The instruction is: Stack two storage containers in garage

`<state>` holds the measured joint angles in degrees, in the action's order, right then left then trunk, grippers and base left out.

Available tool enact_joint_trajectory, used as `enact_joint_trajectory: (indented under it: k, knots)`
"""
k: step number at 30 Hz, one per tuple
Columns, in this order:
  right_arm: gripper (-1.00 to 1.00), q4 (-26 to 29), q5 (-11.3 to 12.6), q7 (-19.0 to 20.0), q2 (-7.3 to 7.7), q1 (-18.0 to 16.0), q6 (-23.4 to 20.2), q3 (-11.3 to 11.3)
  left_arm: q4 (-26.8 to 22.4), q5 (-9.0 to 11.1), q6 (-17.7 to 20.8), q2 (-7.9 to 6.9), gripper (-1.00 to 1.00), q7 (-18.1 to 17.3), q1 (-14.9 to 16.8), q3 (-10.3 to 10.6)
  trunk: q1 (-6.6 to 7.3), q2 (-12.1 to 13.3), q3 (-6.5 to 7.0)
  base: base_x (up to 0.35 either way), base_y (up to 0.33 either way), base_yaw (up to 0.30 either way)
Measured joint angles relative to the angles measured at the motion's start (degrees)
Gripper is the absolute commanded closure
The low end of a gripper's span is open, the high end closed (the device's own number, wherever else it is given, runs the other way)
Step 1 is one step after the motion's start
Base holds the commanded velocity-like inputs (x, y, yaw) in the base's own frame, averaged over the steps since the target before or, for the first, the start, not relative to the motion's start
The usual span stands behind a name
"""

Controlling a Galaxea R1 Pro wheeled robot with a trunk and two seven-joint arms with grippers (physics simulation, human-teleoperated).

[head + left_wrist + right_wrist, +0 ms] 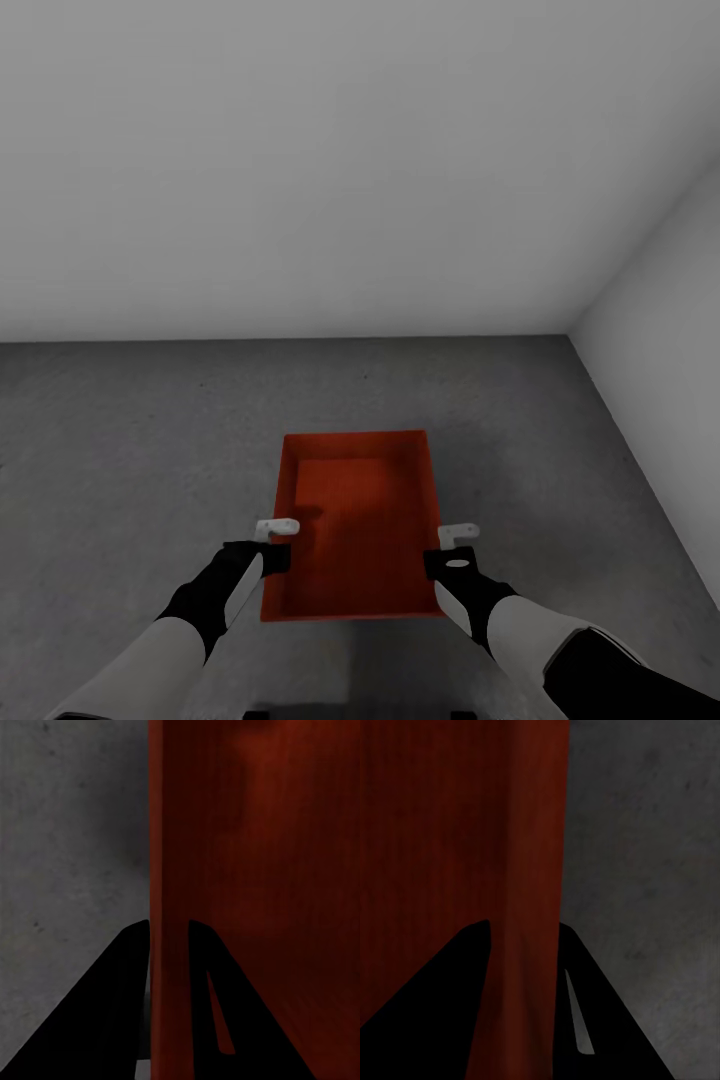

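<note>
Straddling opposite side walls, left hand [277,527] and right hand [459,533] clamp the container [355,500] level above garage floor [130,450].

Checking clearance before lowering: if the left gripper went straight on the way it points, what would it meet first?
The left gripper straddles the storage container's side wall; beyond it, the grey concrete floor likely comes first, though depth is unclear.
</note>
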<state>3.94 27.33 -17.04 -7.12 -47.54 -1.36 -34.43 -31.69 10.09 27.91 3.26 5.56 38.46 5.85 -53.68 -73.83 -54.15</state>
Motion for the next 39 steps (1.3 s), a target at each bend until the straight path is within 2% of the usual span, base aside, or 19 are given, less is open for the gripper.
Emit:
enact_joint_trajectory:
  k: [9, 31, 39]
  knots:
    - [1.00, 0.1, -0.1, 0.0, 0.05, 0.0, 0.0, 0.0, 0.0, 0.0, -0.1, 0.00, 1.00, 0.0, 0.0, 0.0, 0.00, 0.0, -0.25, 0.000, 0.000, 0.000]
    - [1.00, 0.1, -0.1, 0.0, 0.07, 0.0, -0.1, 0.0, 0.0, -0.1, -0.1, 0.06, 1.00, 0.0, 0.0, -0.1, -4.83, -8.8, -4.20, 0.000, 0.000, 0.000]
    - [1.00, 0.2, -0.1, 0.0, 0.07, 0.0, 0.0, 0.0, 0.0, 0.0, -0.1, 0.03, 1.00, 0.0, 0.0, 0.0, -4.83, -8.8, -4.20, 0.000, 0.000, 0.000]
